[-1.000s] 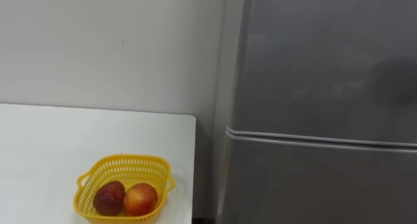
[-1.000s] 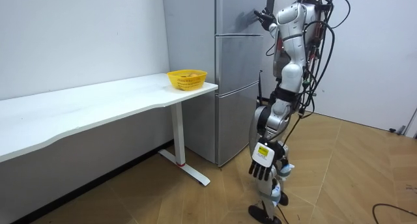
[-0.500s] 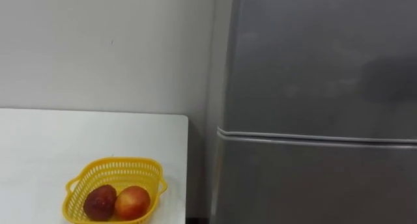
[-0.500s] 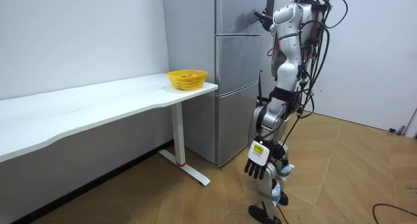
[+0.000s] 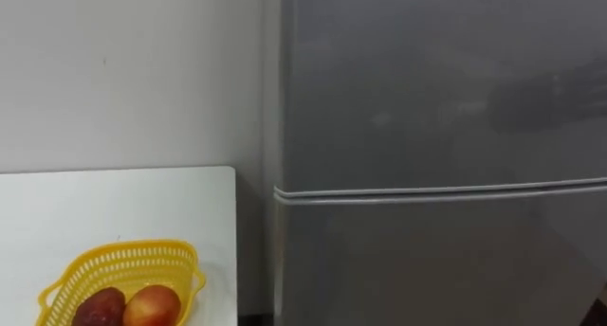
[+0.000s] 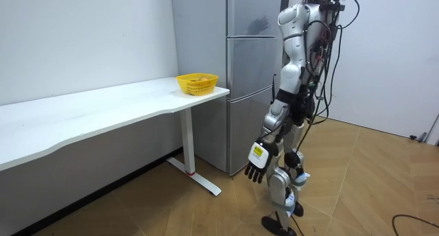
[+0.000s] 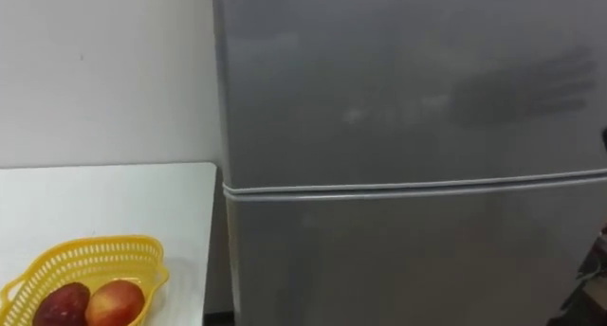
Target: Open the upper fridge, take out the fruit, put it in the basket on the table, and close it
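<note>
Left eye view: we faced the fridge point(image 5: 427, 127), its upper door point(image 5: 427, 80) closed above a pale seam and its lower door point(image 5: 427, 260) closed beneath it. What sat inside the upper compartment we could not see. To the left, beside the fridge, stood the white counter point(image 5: 114, 198), carrying a yellow basket point(image 5: 175, 253) near its corner. A dark red fruit point(image 5: 98, 309) and an orange-red fruit point(image 5: 152, 307) lay in it, touching.

Right eye view: we saw the same closed doors, counter and basket.

Room view: we stood upright just in front of the fridge, the counter stretching off to the room view's left. Our left hand point(image 6: 257, 166) hung low at our side, well apart from the doors, fingers loose and apart, holding nothing.
</note>
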`<state>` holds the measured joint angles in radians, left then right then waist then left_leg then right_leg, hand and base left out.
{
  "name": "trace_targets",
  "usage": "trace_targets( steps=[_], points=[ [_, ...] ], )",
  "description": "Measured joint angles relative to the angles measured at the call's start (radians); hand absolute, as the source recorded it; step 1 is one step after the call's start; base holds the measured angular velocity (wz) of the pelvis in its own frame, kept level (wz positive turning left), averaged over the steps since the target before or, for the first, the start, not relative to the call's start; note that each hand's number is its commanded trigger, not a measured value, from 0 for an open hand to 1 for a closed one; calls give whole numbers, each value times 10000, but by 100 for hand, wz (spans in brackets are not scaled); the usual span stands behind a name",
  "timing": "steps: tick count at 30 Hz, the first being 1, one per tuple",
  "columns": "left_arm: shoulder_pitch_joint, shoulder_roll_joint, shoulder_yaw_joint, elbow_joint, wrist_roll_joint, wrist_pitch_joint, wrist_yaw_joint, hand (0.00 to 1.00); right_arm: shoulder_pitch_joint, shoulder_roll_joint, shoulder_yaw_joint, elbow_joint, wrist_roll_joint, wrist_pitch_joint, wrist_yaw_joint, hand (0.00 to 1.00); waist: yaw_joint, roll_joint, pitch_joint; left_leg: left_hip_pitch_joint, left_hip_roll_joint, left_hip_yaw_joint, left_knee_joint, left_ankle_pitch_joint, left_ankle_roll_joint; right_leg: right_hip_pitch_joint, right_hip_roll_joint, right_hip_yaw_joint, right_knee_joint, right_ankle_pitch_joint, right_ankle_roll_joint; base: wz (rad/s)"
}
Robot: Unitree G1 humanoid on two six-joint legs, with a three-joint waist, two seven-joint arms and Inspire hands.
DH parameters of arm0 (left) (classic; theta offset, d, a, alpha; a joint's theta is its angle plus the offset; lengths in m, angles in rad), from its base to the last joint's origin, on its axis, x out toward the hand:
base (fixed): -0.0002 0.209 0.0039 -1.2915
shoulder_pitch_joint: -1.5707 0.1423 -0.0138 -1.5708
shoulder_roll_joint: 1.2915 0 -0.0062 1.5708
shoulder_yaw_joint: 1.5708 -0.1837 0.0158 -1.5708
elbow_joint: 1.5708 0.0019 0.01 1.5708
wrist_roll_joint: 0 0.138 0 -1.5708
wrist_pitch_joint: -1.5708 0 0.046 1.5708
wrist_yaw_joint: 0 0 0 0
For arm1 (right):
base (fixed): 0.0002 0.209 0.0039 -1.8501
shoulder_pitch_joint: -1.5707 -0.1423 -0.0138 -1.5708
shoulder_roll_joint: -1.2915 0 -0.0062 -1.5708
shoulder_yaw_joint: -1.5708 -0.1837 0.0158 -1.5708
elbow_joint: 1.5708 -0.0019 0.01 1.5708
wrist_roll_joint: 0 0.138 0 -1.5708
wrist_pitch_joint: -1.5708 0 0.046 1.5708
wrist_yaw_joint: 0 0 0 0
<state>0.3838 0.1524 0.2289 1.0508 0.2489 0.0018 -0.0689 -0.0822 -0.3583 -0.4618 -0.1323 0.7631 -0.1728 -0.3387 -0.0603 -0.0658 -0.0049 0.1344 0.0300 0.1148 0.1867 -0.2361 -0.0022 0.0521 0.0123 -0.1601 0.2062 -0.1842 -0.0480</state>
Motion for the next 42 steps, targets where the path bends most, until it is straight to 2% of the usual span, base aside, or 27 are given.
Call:
trace_targets(
  steps=[3,7,9,14,16,18,20,22,26,28,34,36,39,42],
  points=[
    [0,11,0,-9,0,-3,23,0,314,1,-25,10,-13,17,-11,0,-90,4,11,12,51,216,-3,-1,-1,-30,65,204,-10,38,-26,-18],
    [-6,6,-83,-147,0,4,207,0,1031,1,-30,162,-224,36,-189,0,-195,18,15,8,70,231,16,-2,-3,-101,84,231,-12,43,-37,-2],
    [-35,8,-160,-163,96,10,283,0,1226,7,7,831,-691,38,-197,0,-188,22,22,11,71,231,10,-3,-3,-83,81,220,-38,45,-40,0],
    [-56,5,-172,-168,38,154,391,0,1883,53,-11,2765,-1231,452,-508,0,-183,32,59,57,64,248,-12,-4,-5,-14,84,222,-192,75,-16,0],
    [-56,7,-210,-168,-7,213,391,0,2119,152,25,3100,-1481,540,-612,0,-183,135,75,99,68,320,-62,-4,-5,-9,87,254,-188,75,-15,-5],
    [20,38,-184,-377,1,256,411,0,2533,442,57,3307,-1966,648,-722,0,-178,196,78,90,75,364,-66,-3,-6,-20,90,263,-180,71,-15,0],
    [5,52,-168,-395,0,326,448,0,2579,644,95,3957,-2546,649,-819,0,-164,183,69,77,87,371,-64,-3,-5,-12,114,322,-175,70,-18,-5],
    [-8,52,-194,-388,1,374,426,0,2756,674,432,5183,-2679,674,-873,0,-148,130,26,92,80,372,-59,-4,-5,-3,109,319,-183,63,-16,-2],
    [21,52,-283,-386,-3,519,415,0,3029,1057,787,6759,-2874,816,-850,0,-147,110,24,115,80,363,-71,-4,-6,1,99,304,-189,63,-16,0],
    [23,42,-372,-385,-1,592,362,0,3054,1317,870,7444,-2930,1067,-779,0,-156,139,25,104,79,338,-125,-3,-6,-3,101,311,-183,64,-14,0],
    [48,46,-370,-372,53,620,303,0,3009,1372,1271,9424,-3835,1070,-508,0,-90,117,1,209,73,325,-169,-3,-6,181,86,190,-191,61,-9,5],
    [49,26,-372,-354,47,623,266,0,3005,1436,1390,10359,-4210,1093,-354,0,164,149,15,293,61,273,-191,-3,-5,203,76,207,-188,23,3,0],
    [40,27,-452,-354,-18,627,309,0,3003,1479,2029,10927,-4221,1098,-174,0,241,214,25,264,55,177,-189,-4,-5,196,77,183,-185,21,3,5],
    [-6,-14,-572,-357,-17,628,326,0,2982,1642,2270,11229,-4667,1099,65,0,397,296,6,266,48,163,-190,-4,-5,219,79,177,-188,22,9,6]
  ],
)
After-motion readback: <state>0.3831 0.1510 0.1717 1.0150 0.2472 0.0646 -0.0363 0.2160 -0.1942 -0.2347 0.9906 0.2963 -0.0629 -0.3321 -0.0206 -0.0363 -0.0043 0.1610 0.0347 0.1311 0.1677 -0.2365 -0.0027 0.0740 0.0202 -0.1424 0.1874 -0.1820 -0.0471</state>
